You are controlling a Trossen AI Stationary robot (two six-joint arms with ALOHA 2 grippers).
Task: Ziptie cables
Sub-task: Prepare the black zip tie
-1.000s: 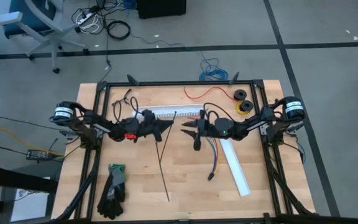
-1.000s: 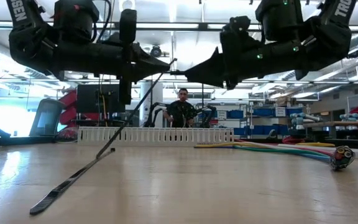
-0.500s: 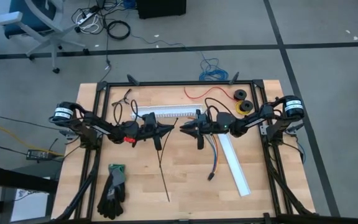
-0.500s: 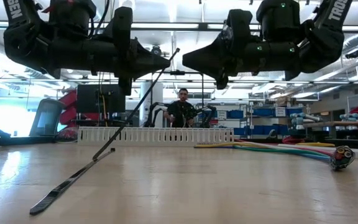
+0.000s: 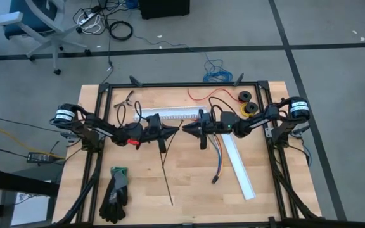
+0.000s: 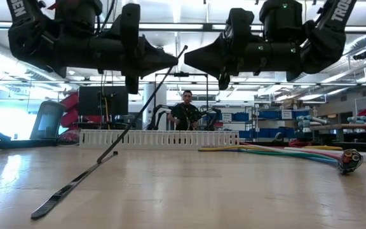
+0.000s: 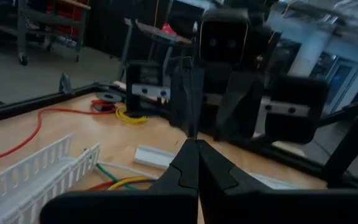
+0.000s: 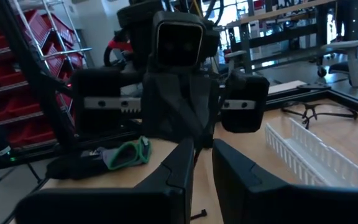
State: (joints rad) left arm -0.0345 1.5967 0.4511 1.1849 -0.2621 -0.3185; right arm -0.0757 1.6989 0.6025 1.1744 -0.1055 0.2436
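Coloured cables (image 5: 217, 155) lie on the tabletop right of centre, running toward the near edge, beside a white channel (image 5: 239, 167). Above them the right gripper (image 5: 185, 126) points at the left gripper (image 5: 175, 128), tip to tip. A black ziptie (image 5: 165, 166) slants from the left gripper's clenched jaws down to the wood; the right jaws stand slightly apart at its raised end.
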